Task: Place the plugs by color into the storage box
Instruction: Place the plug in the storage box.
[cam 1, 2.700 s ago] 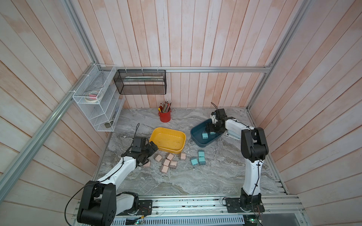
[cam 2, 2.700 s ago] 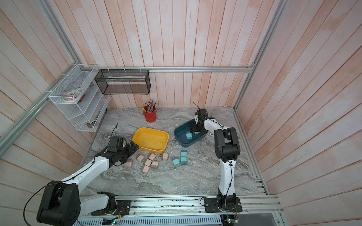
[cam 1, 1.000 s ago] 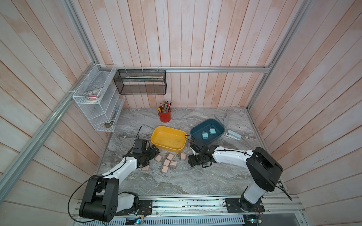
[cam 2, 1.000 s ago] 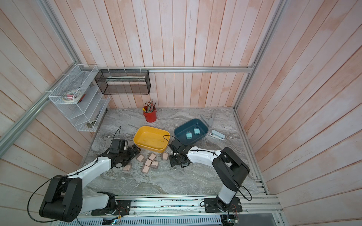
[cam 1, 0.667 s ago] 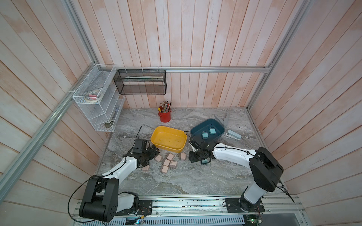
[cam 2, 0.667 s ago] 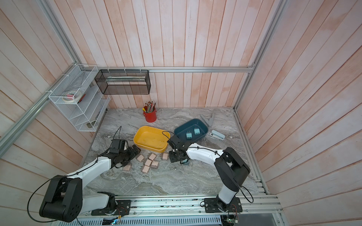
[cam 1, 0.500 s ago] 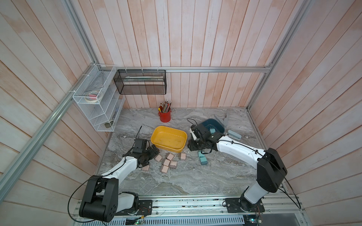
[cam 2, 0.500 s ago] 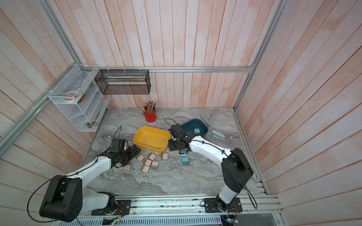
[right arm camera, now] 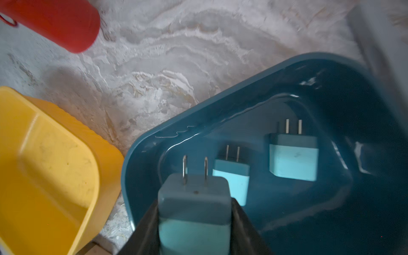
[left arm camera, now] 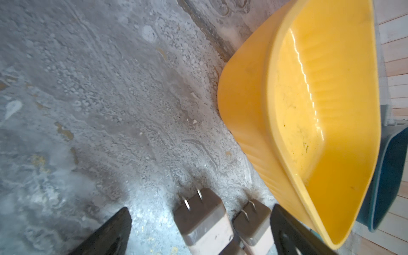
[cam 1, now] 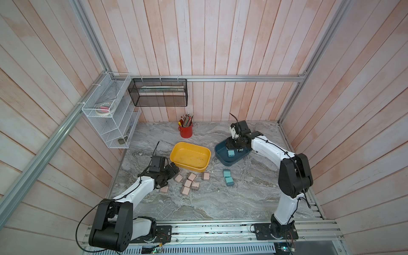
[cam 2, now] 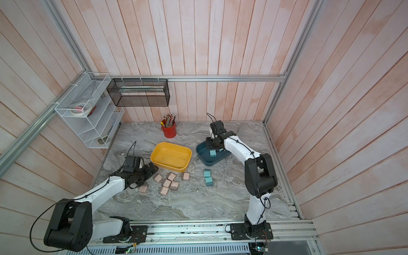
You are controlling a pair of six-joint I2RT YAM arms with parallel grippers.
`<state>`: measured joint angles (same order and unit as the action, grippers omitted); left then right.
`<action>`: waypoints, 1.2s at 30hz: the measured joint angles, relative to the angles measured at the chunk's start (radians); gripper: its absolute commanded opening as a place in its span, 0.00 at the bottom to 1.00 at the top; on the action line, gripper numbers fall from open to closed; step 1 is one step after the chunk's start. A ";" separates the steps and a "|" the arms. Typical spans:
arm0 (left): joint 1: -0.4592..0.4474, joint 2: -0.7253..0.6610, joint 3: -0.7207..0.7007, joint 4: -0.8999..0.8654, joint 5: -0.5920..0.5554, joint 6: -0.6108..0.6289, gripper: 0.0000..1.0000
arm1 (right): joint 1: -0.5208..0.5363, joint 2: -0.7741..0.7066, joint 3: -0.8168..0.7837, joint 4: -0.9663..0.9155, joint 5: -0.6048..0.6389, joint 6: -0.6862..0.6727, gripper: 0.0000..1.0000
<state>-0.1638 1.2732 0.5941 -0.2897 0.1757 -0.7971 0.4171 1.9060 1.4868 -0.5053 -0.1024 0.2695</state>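
- Currently the right gripper pinches a teal plug, prongs pointing away from it, above the blue bin.
- Two more teal plugs lie inside that bin.
- Jaws of the left gripper are spread wide, low over the pink plugs beside the yellow bin.
- Two loose teal plugs lie touching on the table.

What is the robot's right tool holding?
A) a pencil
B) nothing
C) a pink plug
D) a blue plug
D: the right wrist view shows the right tool shut on a blue plug, with its prongs sticking out, above the blue bin.
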 measured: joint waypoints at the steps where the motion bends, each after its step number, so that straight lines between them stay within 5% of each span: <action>1: 0.000 -0.009 0.000 -0.007 0.000 0.000 1.00 | 0.001 0.022 -0.001 0.001 -0.011 -0.004 0.39; 20: 0.000 -0.102 0.000 -0.084 -0.026 -0.002 1.00 | 0.019 0.175 -0.031 0.123 -0.071 -0.024 0.40; 31: 0.000 -0.138 0.000 -0.104 -0.034 -0.019 1.00 | 0.023 0.163 -0.053 0.164 -0.061 -0.062 0.79; 36: 0.000 -0.136 0.003 -0.116 -0.041 -0.020 1.00 | 0.023 0.094 -0.053 0.092 -0.048 -0.069 0.83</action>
<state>-0.1638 1.1370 0.5972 -0.4057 0.1349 -0.8169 0.4397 2.0003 1.4342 -0.4129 -0.1501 0.2005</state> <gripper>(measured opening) 0.995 0.827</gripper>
